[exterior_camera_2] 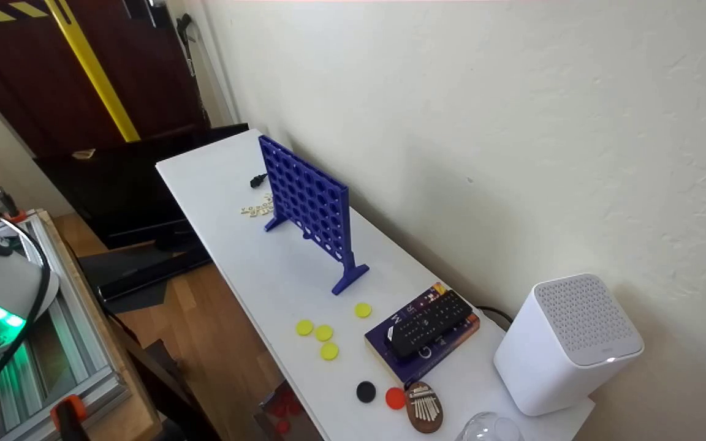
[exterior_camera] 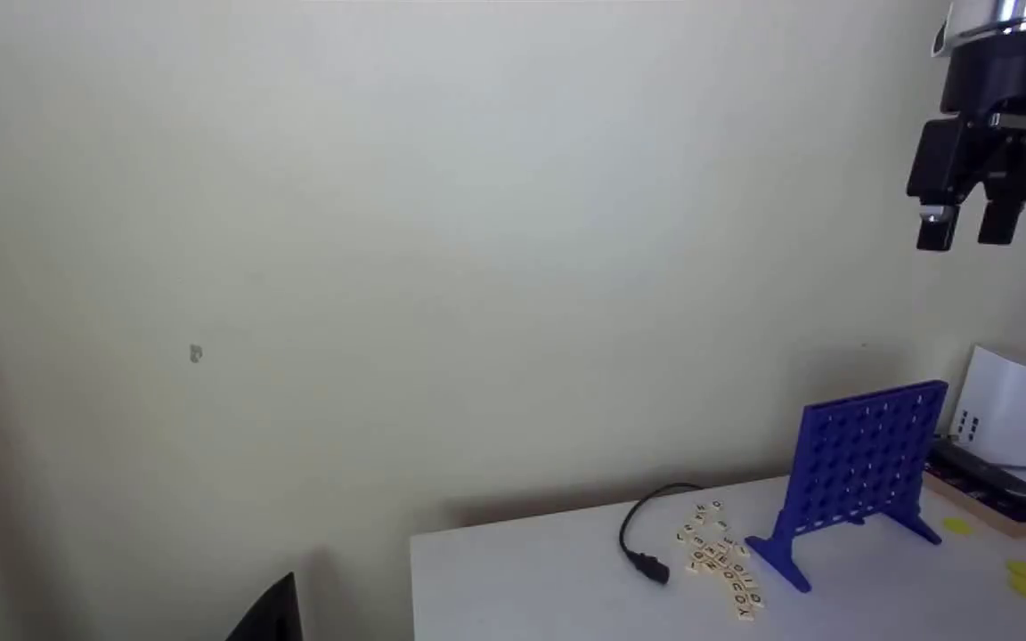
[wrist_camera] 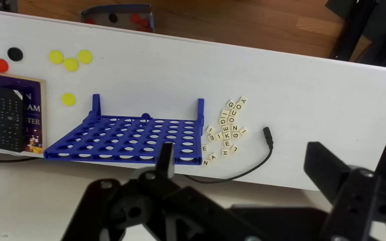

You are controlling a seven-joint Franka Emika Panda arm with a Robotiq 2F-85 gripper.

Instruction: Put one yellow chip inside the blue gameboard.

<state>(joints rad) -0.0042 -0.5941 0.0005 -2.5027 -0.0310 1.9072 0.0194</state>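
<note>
A white worktop (exterior_camera_2: 236, 245) has its back long edge against a pale wall (exterior_camera_2: 451, 122) and its front long edge above a wooden floor (exterior_camera_2: 224, 324). On it stands a blue plastic gameboard (exterior_camera_2: 305, 199), an upright grid panel with rows of round holes. Its long axis runs nearly parallel to the worktop's long edges; one face is turned to the back edge, the other to the front, and its two feet lie crosswise. Just past one end, cream letter tiles (wrist_camera: 227, 135) lie scattered, and a black cable (wrist_camera: 268, 137) curves out from the back edge beside them. Past the opposite end lie four flat, round yellow chips (exterior_camera_2: 324, 332): three clustered toward the front edge, one alone between the gameboard's foot and a dark purple book (exterior_camera_2: 417, 366) bearing a black slab of buttons (exterior_camera_2: 429, 321). Nearer the front edge than the book are a black disc (exterior_camera_2: 366, 392), a red disc (exterior_camera_2: 396, 398) and a brown wooden thumb piano (exterior_camera_2: 425, 409); a white box with a perforated top (exterior_camera_2: 543, 361) stands at the back corner. In an exterior view, a black gripper (exterior_camera: 967, 237) hangs high above the worktop, pointing down, its jaws released and spread wide.
</note>
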